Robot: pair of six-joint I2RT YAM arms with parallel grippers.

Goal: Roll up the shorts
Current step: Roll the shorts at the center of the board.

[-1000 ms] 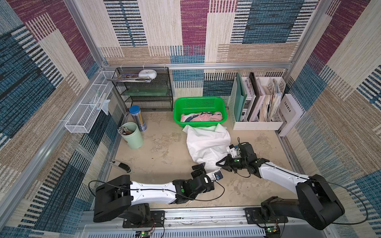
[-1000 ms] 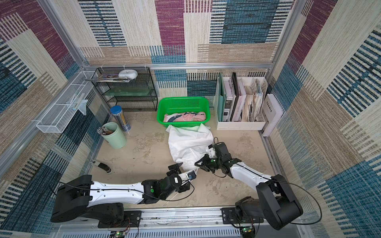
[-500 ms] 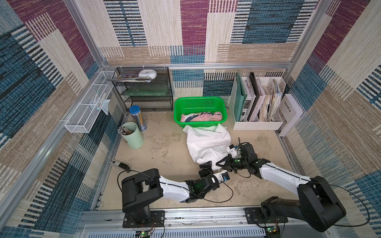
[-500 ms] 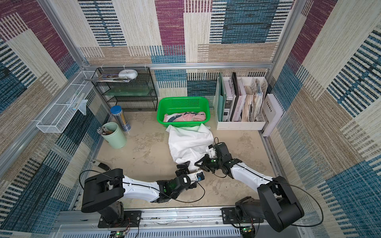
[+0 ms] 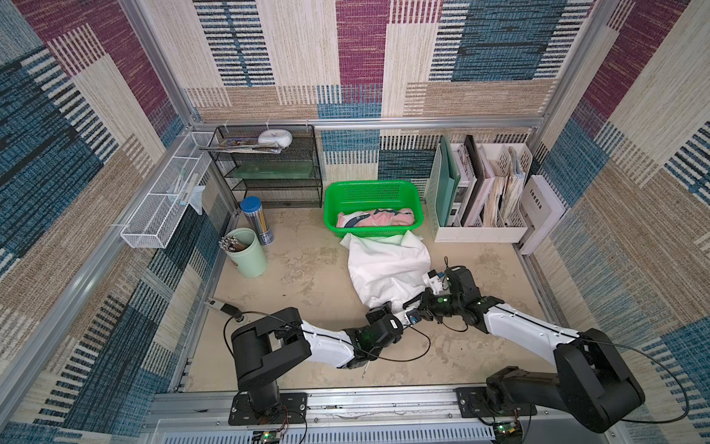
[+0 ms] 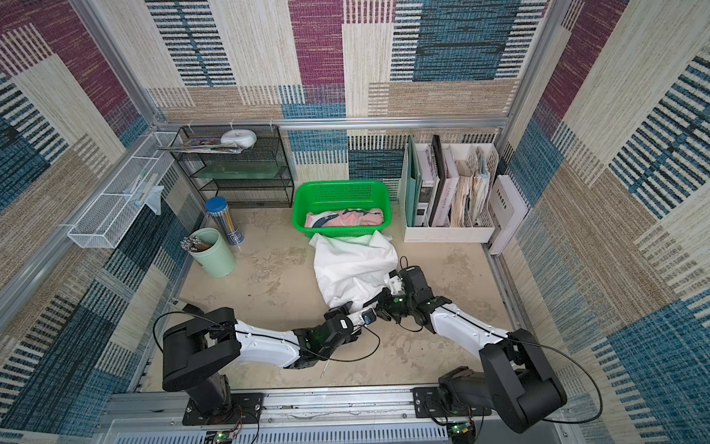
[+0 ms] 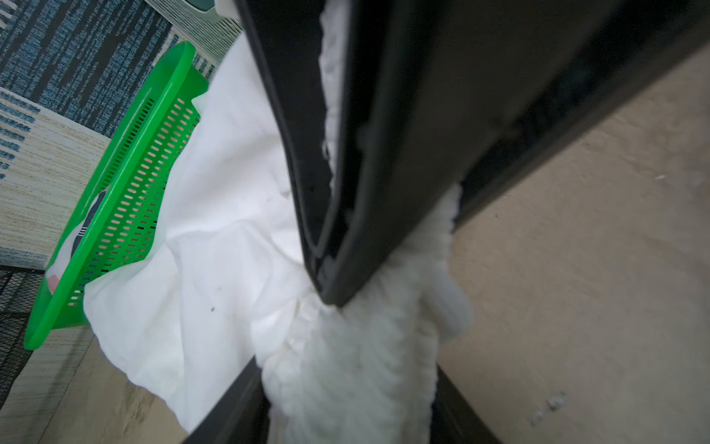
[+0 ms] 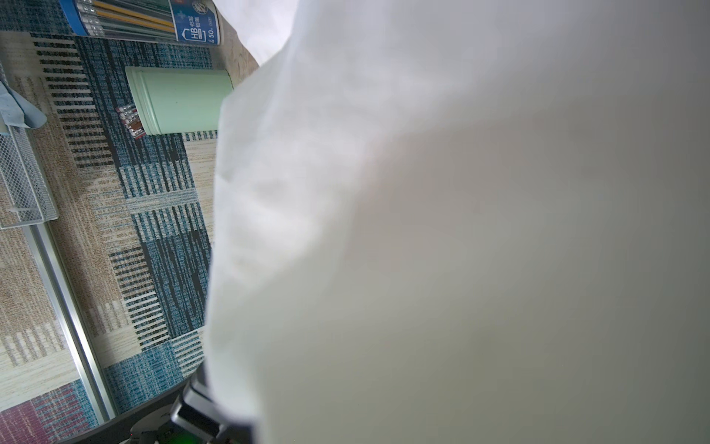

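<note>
Comparing with a second ago: left fingers (image 5: 379, 310), then spread short of the cloth, now close in on the near waistband of the white shorts (image 5: 388, 269). These lie on the bench (image 5: 307, 276) before the green basket (image 5: 334, 226) holding the pink shorts (image 5: 374, 220). Right fingers (image 5: 418, 303) unchanged, clamped on the same waistband.

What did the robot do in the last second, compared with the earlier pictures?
The left gripper eased forward onto the near edge of the white shorts, and its jaws, wide open before, closed in around the ribbed waistband. The right gripper stayed shut at the shorts' near corner. The pink shorts stayed in the green basket.
</note>
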